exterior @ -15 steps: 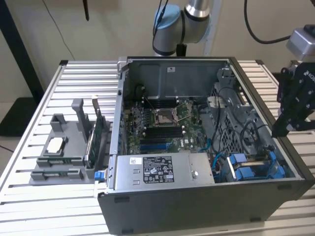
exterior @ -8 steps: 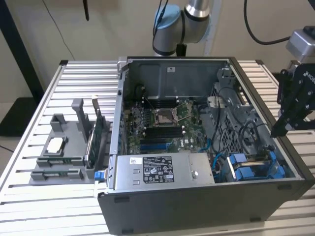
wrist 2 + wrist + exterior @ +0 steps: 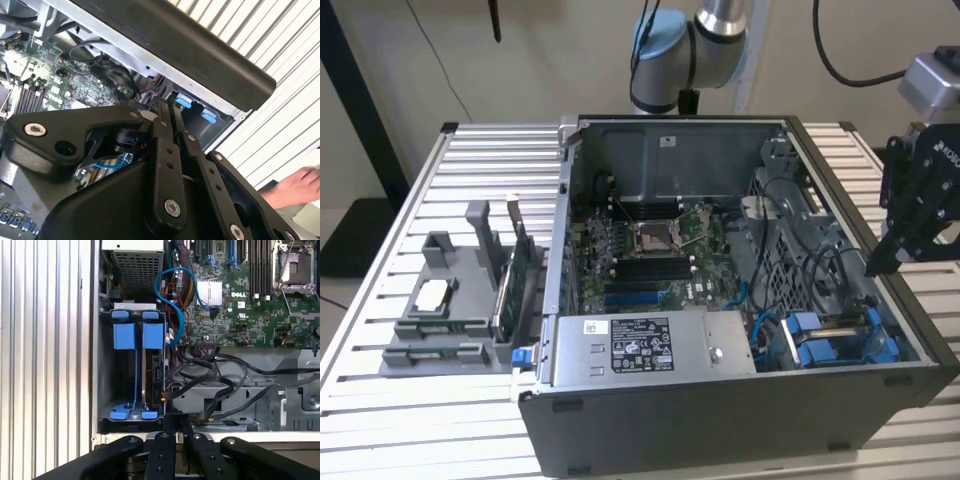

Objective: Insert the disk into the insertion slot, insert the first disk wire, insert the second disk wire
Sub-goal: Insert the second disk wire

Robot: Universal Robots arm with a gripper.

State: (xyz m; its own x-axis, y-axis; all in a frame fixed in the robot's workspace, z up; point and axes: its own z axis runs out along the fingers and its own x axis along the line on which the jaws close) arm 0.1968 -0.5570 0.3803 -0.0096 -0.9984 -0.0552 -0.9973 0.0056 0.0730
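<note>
A black sticker [image 3: 640, 345] with white print and symbols lies on top of the grey power-supply box [image 3: 715, 352], its lines too small to tell. White lettering [image 3: 237, 294] stands on the motherboard [image 3: 260, 315].

A slatted metal worktop [image 3: 470, 170] carries an open dark-grey computer case [image 3: 720, 430]. Inside it lie a green motherboard [image 3: 650, 262] and a grey power-supply box [image 3: 640, 345] with 1 white sticker. A grey parts holder [image 3: 440, 335] stands on the exterior view's left. In the second wrist view, a person's hand [image 3: 295, 187] shows beside the case.

The pincer [image 3: 880, 262] hangs tilted downward, fingers [image 3: 165, 150] pressed together.
</note>
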